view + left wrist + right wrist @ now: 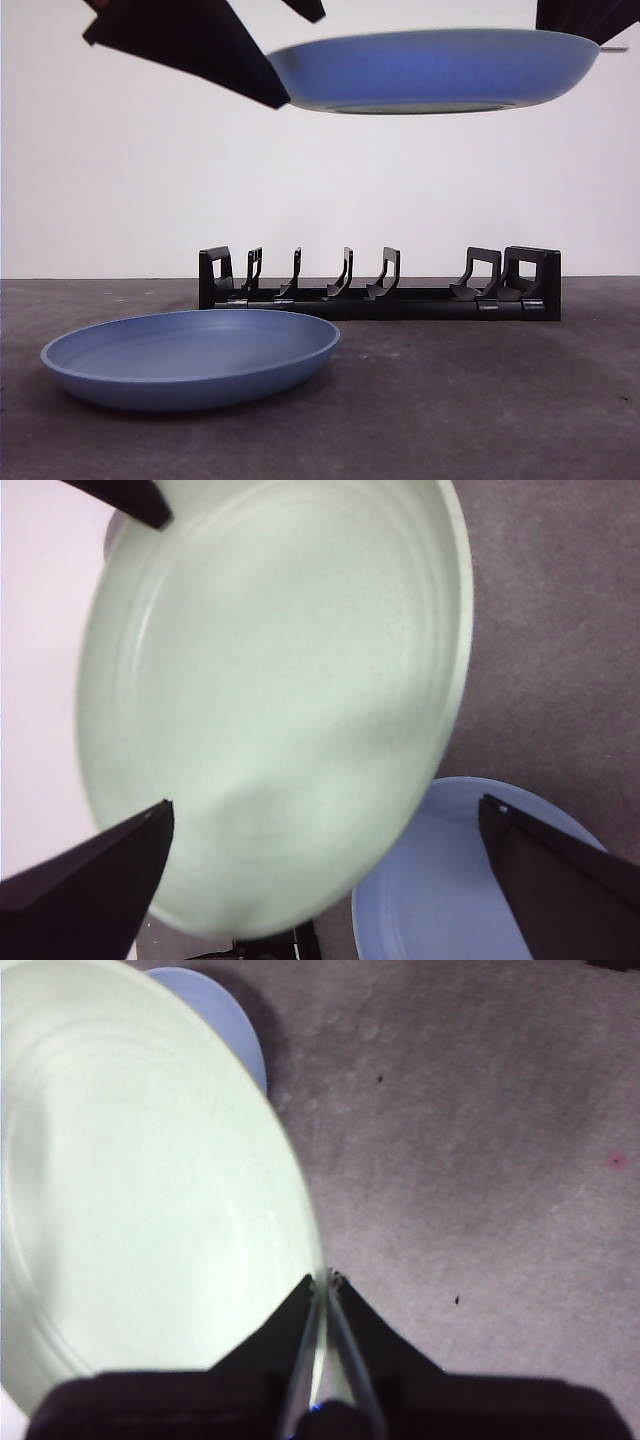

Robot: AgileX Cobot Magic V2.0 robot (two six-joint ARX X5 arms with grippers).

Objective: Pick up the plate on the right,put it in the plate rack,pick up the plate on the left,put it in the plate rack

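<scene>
Below right gripper (325, 1285), well apart: plate rack (380, 290) on table (520, 400), w/ second plate (190, 358) lying flat nearer the camera, off toward the other claw's side. Judged main risk as a slip. Gripped held plate (430, 70) only by a thin pinch at one rim, so the whole wt levered on that single hold; could have sagged, twisted in the jaws or dropped onto rack or second plate below. Judged second risk as a bad handover or tilt: carried level, while rack's upright dividers take a plate on edge, so needed turning approx. upright first; could have struck a divider or missed a slot if turned late or lowered off-line. Saw right gripper's jaws closed down narrow on the rim, edge-on, w/ nothing else touched. Saw left gripper (325, 802) spread wide, one jaw either side of held plate's opposite part, clamping nothing. Couldn't tell whether a jaw brushed the rim; in front view one dark jaw overlapped the plate's edge. Could have knocked the plate out of the pinch if closed off-centre or too hard.
</scene>
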